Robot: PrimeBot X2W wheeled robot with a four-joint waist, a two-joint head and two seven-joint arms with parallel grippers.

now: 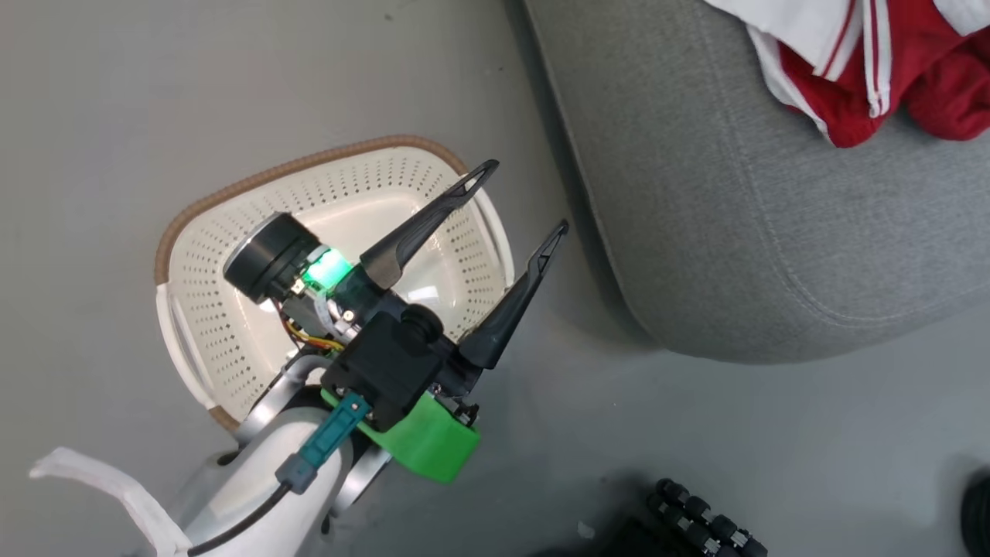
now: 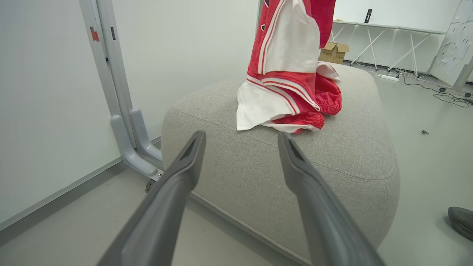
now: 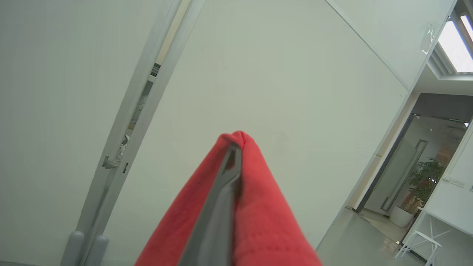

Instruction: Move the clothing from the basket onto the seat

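Progress looks far along, in our judgement. At nine o'clock in the head view sits the laundry basket (image 1: 224, 333), and what we see of its floor is bare. The left forearm (image 1: 263, 480) covers part of it, so we cannot vouch for every corner. It is a cream-white plastic tub with rounded corners, walls pierced by rows of small holes, and a brown woven-look rim.

Over its three o'clock edge hangs the left gripper (image 1: 527, 196), its two long dark fingers (image 1: 433, 220) spread wide with nothing between them. They look smooth and hard, and taper to slotted tips.

Toward three o'clock, across a strip of smooth grey floor (image 1: 116, 116), lies the sofa seat (image 1: 735, 216). It is a broad cushion of coarse grey fabric with rounded corners and a stitched seam.

At one o'clock on it rests the red sports clothing (image 1: 851, 85), soft and crumpled, with white panels and thin white stripes. In the left wrist view the clothing (image 2: 292, 92) is heaped on the seat (image 2: 258, 173) at twelve o'clock, beyond the left gripper (image 2: 241, 136). One length of it rises out of the top of the frame.

The right gripper (image 3: 234, 147) is pinched tight on a fold of that red fabric (image 3: 266, 221), which drapes down both sides of its fingers. As we read it, what is left is to release that fold so the whole garment settles on the seat.
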